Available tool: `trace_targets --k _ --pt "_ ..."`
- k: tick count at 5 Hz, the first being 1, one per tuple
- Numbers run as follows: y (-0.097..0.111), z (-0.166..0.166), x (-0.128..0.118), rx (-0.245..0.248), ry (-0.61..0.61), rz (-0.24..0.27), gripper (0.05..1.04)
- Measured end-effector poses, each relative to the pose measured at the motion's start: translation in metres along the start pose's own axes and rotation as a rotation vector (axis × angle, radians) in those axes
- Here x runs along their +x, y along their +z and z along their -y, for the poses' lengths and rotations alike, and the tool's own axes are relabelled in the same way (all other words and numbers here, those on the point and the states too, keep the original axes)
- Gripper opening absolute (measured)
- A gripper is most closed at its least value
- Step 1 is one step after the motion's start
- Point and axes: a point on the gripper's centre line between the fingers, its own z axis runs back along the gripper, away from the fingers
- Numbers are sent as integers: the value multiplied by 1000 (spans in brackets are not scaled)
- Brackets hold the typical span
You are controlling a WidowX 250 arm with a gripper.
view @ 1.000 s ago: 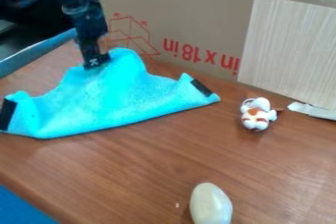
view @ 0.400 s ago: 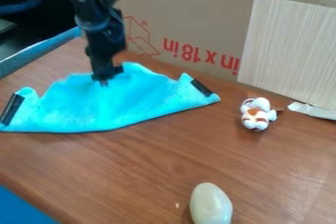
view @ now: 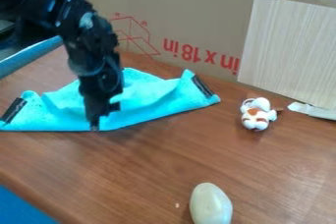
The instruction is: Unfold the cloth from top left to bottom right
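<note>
Cloth (view: 154, 96), turquoise, creased and partly folded, on brown table (view: 151, 169), left half of view; a dark strip at each end. Gripper (view: 99, 118) points down at its near edge, midway along. Opening: cannot tell; grip on cloth likewise undetermined. Small white-and-brown toy (view: 257, 115) near right corner, apart. Pale smooth oval object (view: 210, 205) in foreground.

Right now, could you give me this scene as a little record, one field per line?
cloth: bright blue, creased, dark strip at either end
cloth state: not lying flat
hand: black, at the cloth's near edge
toy: small, white and brown, right of the cloth
stone-like object: pale, smooth, near the picture's bottom edge
surface: brown wooden table
backdrop: cardboard
</note>
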Motion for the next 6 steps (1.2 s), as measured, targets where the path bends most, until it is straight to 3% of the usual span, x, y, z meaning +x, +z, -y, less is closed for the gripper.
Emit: trace_targets --k 3,5,6 --pt "43 52 -22 -58 -86 81 60" --pt "52 75 -22 -159 -103 57 60" --pt "54 82 -17 -183 -96 44 60"
